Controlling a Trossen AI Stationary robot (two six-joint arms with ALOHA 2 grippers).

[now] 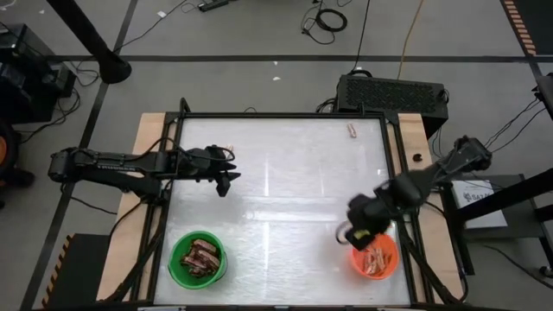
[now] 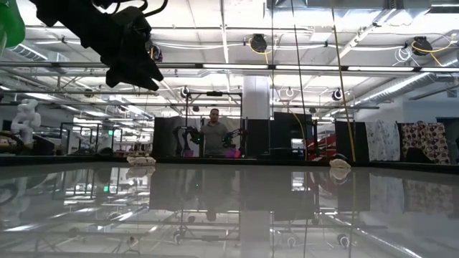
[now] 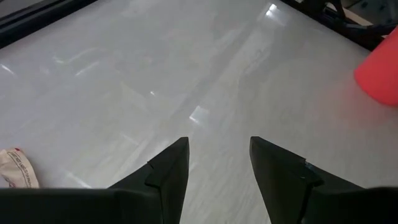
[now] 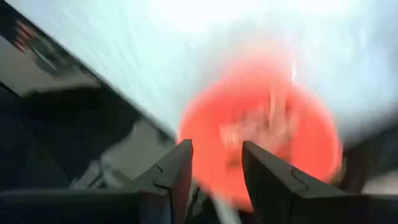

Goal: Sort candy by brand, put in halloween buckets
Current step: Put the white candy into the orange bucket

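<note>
right gripper: over the orange bucket at the table's near right corner, hanging at the bucket's left rim; fingers apart with a clear gap in the right wrist view; nothing seen between them
left gripper: above the table's left half, toward the far side, well apart from both buckets; fingers apart, nothing between them; table top ahead, with a pale candy piece and part of the orange bucket at the edges of its view
orange bucket: upright by the right edge, near corner; holds pale tan candy; right wrist view looks down into it, contents blurred, probably several pale wrappers
green bucket: upright at the near edge, left of centre; holds dark reddish-brown candy in a heap
loose candy: one pale wrapped piece on the table near the far right corner; another pale piece lies on the table just beside the left gripper in the left wrist view
table: white glossy top in a dark frame
background: a person stands far behind the table in the low view
</note>
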